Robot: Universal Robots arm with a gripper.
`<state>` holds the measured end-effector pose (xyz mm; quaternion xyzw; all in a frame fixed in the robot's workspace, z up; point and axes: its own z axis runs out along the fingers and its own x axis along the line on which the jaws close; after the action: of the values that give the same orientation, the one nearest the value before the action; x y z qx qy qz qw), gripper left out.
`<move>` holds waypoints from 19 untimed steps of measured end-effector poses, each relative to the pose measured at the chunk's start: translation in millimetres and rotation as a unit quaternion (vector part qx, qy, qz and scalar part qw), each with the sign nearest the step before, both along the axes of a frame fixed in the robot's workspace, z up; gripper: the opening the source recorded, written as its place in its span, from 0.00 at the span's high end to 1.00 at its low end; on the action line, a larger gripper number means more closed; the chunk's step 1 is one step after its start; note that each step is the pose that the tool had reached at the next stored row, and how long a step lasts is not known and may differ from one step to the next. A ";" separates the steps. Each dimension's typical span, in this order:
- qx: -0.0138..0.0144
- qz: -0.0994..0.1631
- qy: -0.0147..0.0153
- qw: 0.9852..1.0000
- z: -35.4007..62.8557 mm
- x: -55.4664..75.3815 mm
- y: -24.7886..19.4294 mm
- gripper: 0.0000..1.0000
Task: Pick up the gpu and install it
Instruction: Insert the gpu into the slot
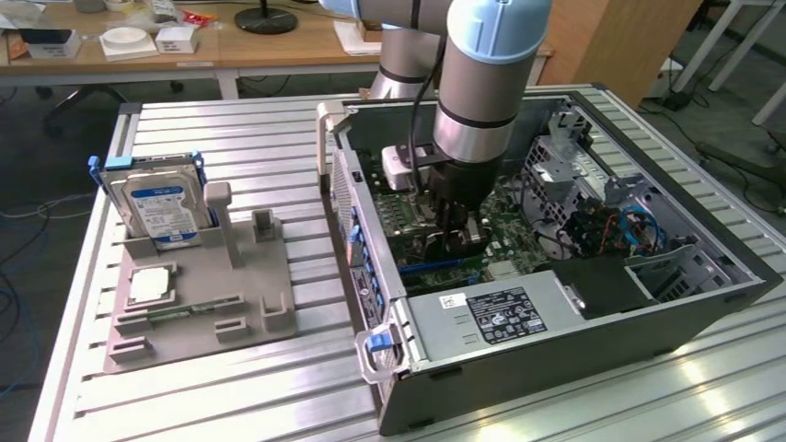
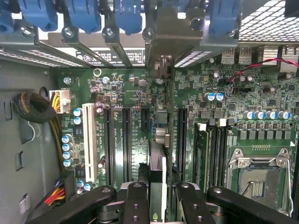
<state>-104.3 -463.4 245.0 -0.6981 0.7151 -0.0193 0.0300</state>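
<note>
The arm is reached down into the open computer case [image 1: 687, 295], which is laid on its side on the ribbed metal table [image 1: 246, 387]. The gripper [image 1: 452, 226] is seen low over the green motherboard [image 2: 121, 93], in the middle of the case.

In the wrist view the gpu [image 2: 158, 163] is seen edge-on, as a thin card standing between the two black fingers [image 2: 135, 200]. The fingers are closed against both its faces, so the card is pinched and not free. The card is stretched away from the gripper toward the rear wall of the case, where its silver bracket [image 2: 163, 37] is met among the blue slot clips [image 2: 79, 14]. It is lined up along the long black expansion slots [image 2: 126, 140]. Whether it is fully seated cannot be told.

At the exterior view's left, well apart from the case, a hard drive [image 1: 157, 207] is stood upright in a grey holder [image 1: 234, 285].
</note>
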 end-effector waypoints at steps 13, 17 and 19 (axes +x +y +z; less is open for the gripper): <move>0.000 0.001 0.000 1.000 0.0 0.0 0.3 0.73; 0.000 0.006 0.000 1.000 -0.1 0.0 1.8 0.73; 0.000 0.006 0.000 1.000 -0.1 0.0 1.8 0.73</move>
<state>-104.3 -461.7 244.9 -0.7027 0.7106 -0.0191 0.0301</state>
